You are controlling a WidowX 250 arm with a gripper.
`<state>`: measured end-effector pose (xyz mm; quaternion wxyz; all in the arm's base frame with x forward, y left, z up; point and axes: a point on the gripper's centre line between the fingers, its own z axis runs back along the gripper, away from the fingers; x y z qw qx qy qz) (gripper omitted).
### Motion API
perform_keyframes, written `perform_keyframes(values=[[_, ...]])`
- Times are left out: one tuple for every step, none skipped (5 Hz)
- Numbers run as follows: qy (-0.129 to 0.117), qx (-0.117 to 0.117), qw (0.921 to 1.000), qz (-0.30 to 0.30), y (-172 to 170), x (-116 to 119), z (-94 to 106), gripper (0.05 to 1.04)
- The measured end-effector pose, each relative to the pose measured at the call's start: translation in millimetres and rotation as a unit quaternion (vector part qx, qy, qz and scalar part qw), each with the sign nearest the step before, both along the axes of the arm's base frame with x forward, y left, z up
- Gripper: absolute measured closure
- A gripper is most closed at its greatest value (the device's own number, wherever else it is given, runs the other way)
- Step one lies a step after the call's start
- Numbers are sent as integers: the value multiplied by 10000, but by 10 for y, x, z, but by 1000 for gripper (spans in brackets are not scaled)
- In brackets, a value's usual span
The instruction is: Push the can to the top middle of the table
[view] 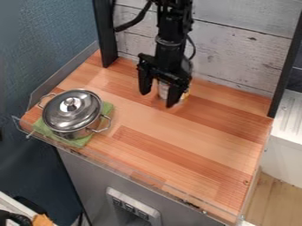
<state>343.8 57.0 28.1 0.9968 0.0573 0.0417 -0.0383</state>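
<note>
The black gripper (157,99) hangs down over the back middle part of the wooden table (194,137), its two fingers spread apart. A light-coloured can (163,90) stands by the fingers, partly hidden by them. Part of it shows in the gap, and a yellowish edge shows just right of the right finger. Whether the fingers touch the can, I cannot tell.
A lidded metal pot (72,113) sits on a green cloth (82,141) at the table's left corner. A white plank wall (239,53) with dark posts stands behind the table. A clear low rim (147,179) runs along the front edge.
</note>
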Motion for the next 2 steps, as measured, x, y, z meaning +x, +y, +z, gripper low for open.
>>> perform_keyframes(values=[[-388, -56, 9992, 115, 143, -297, 411, 85], [-693, -119, 9974, 170, 308, -452, 603, 85]])
